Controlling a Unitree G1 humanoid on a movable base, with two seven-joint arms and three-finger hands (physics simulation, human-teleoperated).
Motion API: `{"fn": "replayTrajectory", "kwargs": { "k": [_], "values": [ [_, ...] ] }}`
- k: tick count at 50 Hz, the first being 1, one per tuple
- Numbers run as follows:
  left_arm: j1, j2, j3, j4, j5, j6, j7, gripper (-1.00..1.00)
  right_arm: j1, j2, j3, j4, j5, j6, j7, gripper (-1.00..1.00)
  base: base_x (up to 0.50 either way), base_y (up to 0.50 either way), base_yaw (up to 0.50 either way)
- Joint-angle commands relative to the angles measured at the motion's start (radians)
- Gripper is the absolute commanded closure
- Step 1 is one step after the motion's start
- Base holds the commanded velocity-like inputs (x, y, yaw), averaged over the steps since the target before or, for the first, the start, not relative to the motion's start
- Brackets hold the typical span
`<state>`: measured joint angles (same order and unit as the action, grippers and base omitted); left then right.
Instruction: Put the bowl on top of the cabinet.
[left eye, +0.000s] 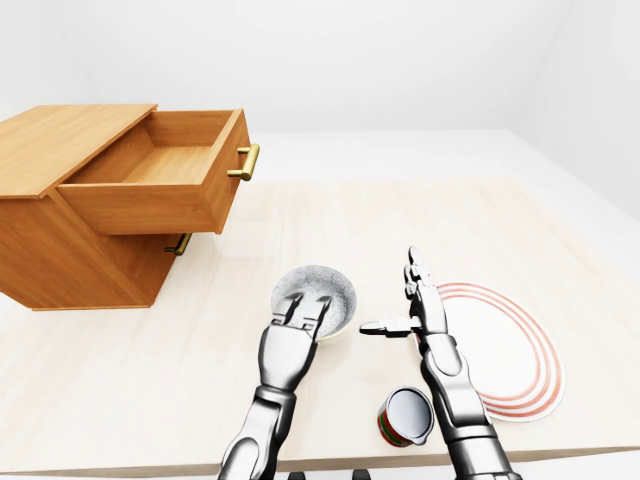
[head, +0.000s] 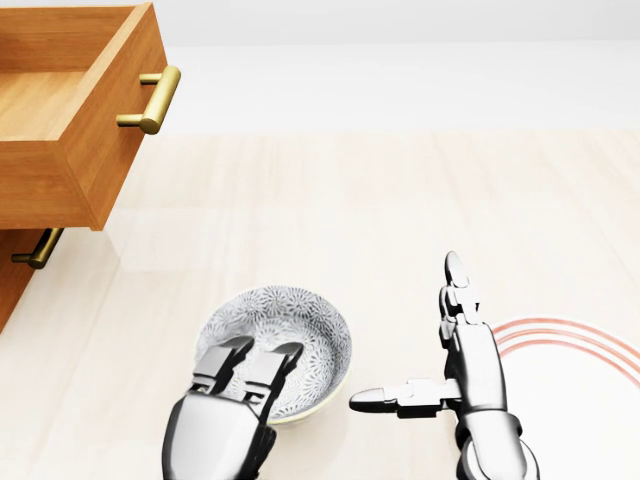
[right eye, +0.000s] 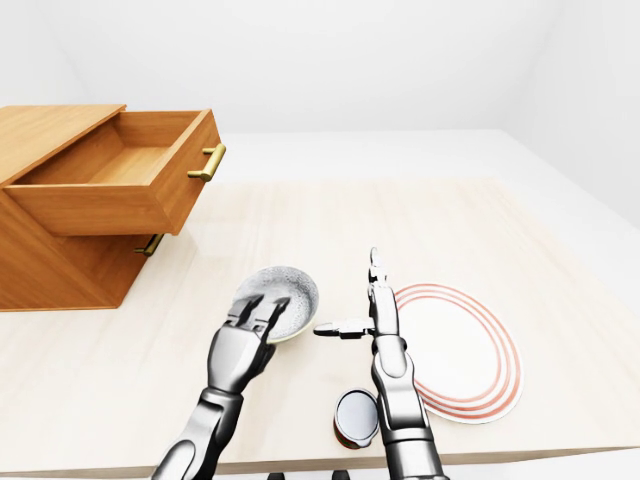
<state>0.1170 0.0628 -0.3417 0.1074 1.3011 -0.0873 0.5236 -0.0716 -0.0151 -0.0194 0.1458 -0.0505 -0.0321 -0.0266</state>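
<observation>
A grey patterned bowl (head: 290, 322) stands on the pale table, below and right of the wooden cabinet (left eye: 62, 138) in the left-eye view. The cabinet's top drawer (left eye: 160, 168) is pulled out and shows nothing inside. My left hand (head: 248, 362) is at the bowl's near rim, its fingers stretched over the rim into the bowl; its thumb is hidden. My right hand (head: 412, 335) is open just right of the bowl and apart from it, with fingers pointing up the view and the thumb pointing at the bowl.
A white plate with red rings (left eye: 512, 352) lies right of my right hand. A small red and green cup (left eye: 405, 416) stands near the table's bottom edge beside my right forearm. The open drawer's brass handle (left eye: 245, 162) juts out over the table (left eye: 380, 215).
</observation>
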Motion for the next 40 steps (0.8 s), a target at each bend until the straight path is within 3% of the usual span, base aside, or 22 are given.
{"fn": "replayTrajectory", "kwargs": {
  "k": [1, 11, 18, 40],
  "values": [
    [-0.009, -0.003, 0.013, 0.012, 0.003, 0.000, 0.000, 0.98, 0.000, 0.001, 0.002, 0.000, -0.001, -0.001, -0.001, -1.00, 0.00, 0.00, 0.00],
    [0.002, 0.001, 0.011, -0.006, 0.010, 0.000, 0.000, 0.84, 0.002, 0.000, 0.000, 0.000, 0.002, -0.004, -0.001, -1.00, 0.00, 0.00, 0.00],
    [0.009, 0.003, 0.004, -0.010, 0.019, 0.000, 0.000, 0.87, 0.002, 0.000, 0.001, 0.002, 0.002, -0.006, 0.001, -1.00, 0.00, 0.00, 0.00],
    [0.080, -0.006, 0.028, -0.365, -0.139, 0.000, 0.000, 0.94, 0.004, 0.002, 0.003, -0.003, 0.001, -0.004, 0.002, -1.00, 0.00, 0.00, 0.00]
  ]
}}
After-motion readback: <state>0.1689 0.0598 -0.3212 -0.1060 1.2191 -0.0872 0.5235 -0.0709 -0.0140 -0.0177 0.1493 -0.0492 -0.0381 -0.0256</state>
